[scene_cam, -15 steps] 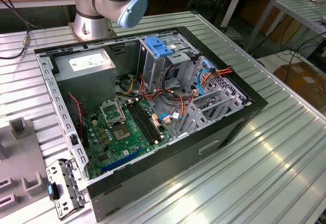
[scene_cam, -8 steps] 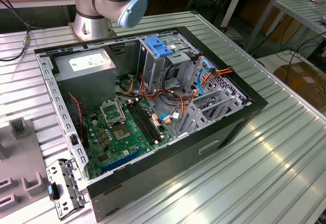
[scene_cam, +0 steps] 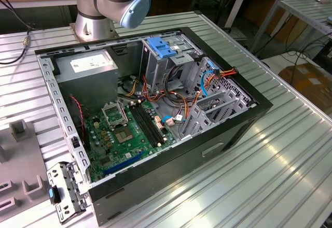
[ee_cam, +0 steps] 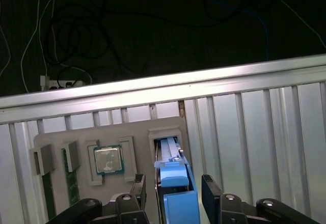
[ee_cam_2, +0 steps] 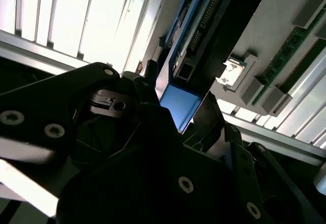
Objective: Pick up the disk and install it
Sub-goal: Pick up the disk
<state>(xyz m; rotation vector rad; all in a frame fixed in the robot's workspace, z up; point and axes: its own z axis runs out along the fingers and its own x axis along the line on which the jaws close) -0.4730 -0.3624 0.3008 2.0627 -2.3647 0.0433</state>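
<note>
In the first wrist view the disk [ee_cam: 170,155] stands on edge in a slot of a grey fixture tray [ee_cam: 56,142], with its blue carrier uppermost. My gripper [ee_cam: 174,189] is open and straddles it. One dark finger [ee_cam: 138,193] sits on each side of the carrier, with narrow gaps between. In the second wrist view the blue carrier of the disk [ee_cam_2: 178,102] shows beside a dark finger [ee_cam_2: 208,116]. The exterior view shows the open computer case [scene_cam: 249,119] with its grey drive cage [scene_cam: 176,57].
The tray also holds a processor [ee_cam: 108,159] and a memory stick [ee_cam: 71,178]. The table's edge rail [ee_cam: 163,89] runs just beyond it, above dark floor with cables. In the case are a blue clip [scene_cam: 163,46], power supply [scene_cam: 85,65], motherboard [scene_cam: 129,129] and loose cables.
</note>
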